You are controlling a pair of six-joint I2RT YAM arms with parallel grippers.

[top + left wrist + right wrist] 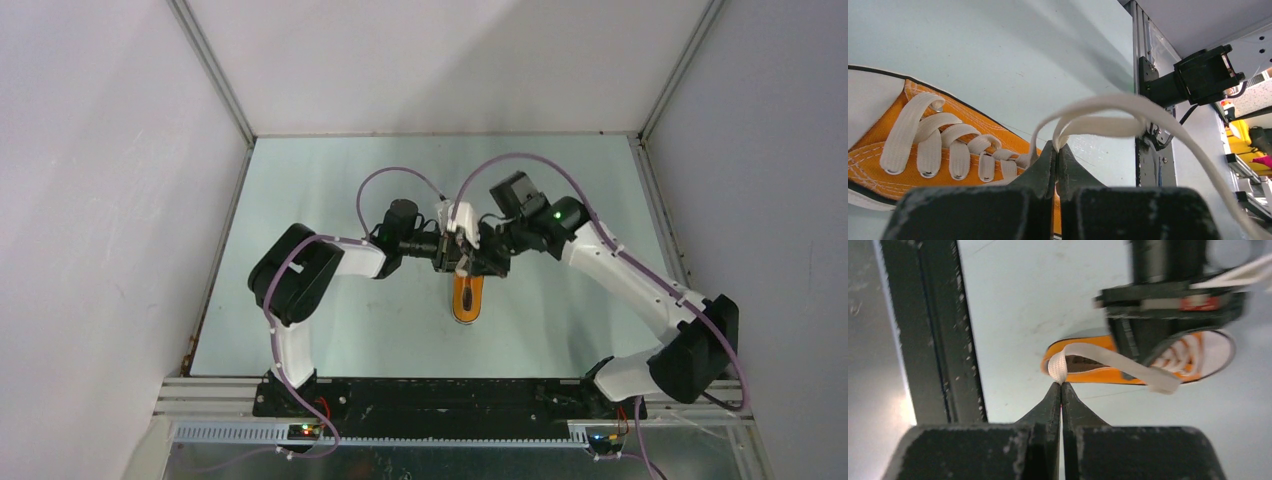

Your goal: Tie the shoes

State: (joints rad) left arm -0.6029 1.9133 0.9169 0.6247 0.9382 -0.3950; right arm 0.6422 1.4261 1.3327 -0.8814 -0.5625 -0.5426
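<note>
Lying near the centre of the pale green table (pixel 330 200), 1 orange sneaker (pixel 467 298) points its white toe cap away from the arm bases. Its white laces (pixel 955 150) cross through the eyelets, and the free lengths rise from the top. The left gripper (pixel 1055 150), jaws closed, pinches a raised loop of lace. The right gripper (pixel 1061 386), jaws likewise closed, pinches a fold of lace. Both meet just above the shoe's ankle end, presumably holding the lace taut and clear for forming a bow. A red label (pixel 1198 303) on the left gripper is too blurred to read, and no brand shows.
</note>
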